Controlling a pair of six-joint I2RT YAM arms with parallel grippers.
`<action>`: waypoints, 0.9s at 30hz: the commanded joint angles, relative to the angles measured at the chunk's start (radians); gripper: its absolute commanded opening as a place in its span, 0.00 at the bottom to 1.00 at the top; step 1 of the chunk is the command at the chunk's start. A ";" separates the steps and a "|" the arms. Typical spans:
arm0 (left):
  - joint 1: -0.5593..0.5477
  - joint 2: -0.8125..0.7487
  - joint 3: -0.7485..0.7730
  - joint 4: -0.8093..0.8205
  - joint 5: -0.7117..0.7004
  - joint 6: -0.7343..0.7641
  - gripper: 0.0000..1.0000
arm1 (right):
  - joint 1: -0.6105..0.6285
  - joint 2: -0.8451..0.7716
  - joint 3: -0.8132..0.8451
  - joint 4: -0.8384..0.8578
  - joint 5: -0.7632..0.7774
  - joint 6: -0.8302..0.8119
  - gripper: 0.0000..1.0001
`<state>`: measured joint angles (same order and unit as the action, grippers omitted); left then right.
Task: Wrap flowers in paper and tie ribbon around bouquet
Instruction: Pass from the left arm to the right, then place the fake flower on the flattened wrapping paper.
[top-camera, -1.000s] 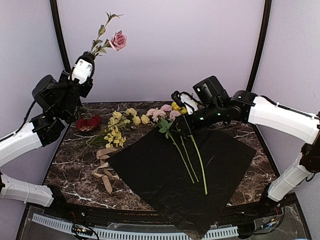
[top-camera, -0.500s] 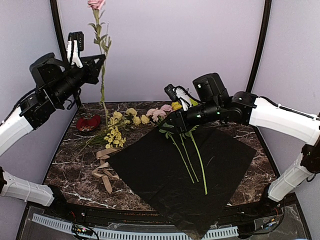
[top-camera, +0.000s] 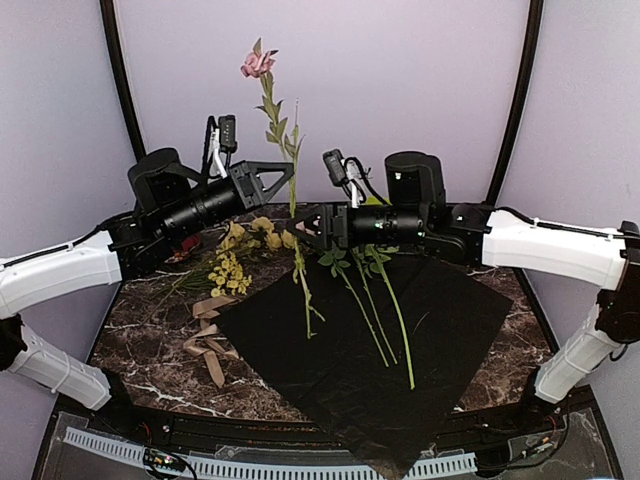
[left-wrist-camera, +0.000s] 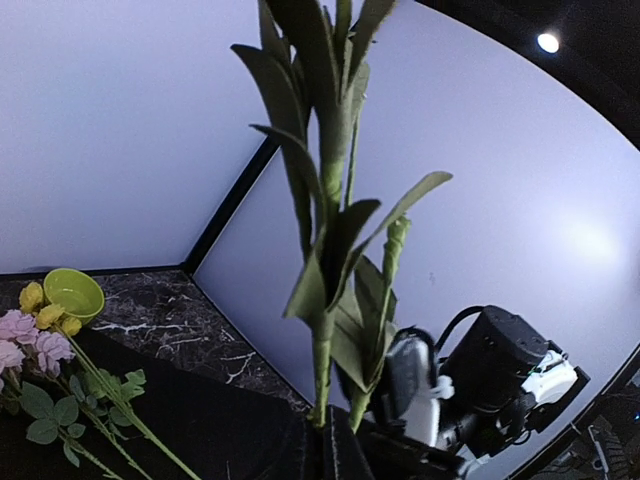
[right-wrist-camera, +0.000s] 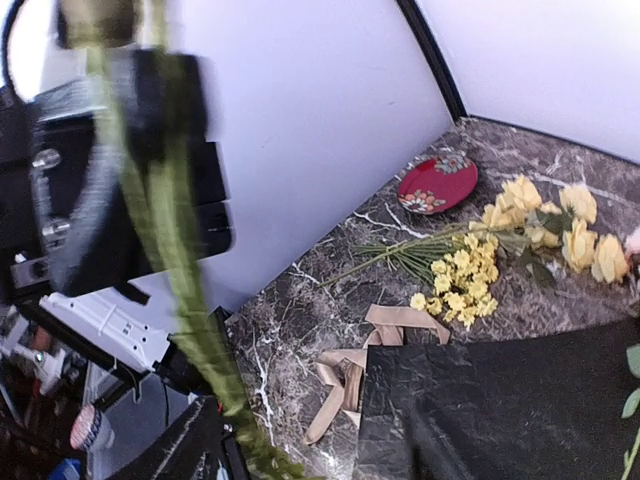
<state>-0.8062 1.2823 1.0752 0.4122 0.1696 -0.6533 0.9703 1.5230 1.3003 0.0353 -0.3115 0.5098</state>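
- A long-stemmed pink rose is clamped upright by the left gripper, whose fingers are closed on the leafy middle of the stem.
- The bloom stands high above. The stem's lower end is seen over the far left part of the paper; contact there cannot be judged.
- The right gripper is held just right of that stem, below the left gripper, with its jaws spread. Whether the stem is touched cannot be told.
- Green stems of the flowers are laid on the paper, with their blooms largely hidden behind the right arm.
- Yellow sprigs and the ribbon are seen on the table, left of the paper.
- The stem is blurred in the right wrist view, and the bloom is cut off in the left wrist view.
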 joint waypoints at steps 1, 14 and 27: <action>-0.005 -0.019 -0.035 0.138 0.045 -0.101 0.00 | 0.007 0.028 0.024 0.060 0.055 0.046 0.52; -0.010 -0.010 -0.078 0.024 -0.020 -0.096 0.03 | -0.031 0.003 -0.003 -0.071 0.136 0.045 0.00; -0.002 0.011 -0.197 -0.587 -0.330 0.061 0.67 | -0.233 0.227 0.080 -0.732 0.319 -0.088 0.00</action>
<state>-0.8093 1.2865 0.9478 -0.0051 -0.0902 -0.6247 0.7597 1.6558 1.3365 -0.5034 -0.0280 0.4782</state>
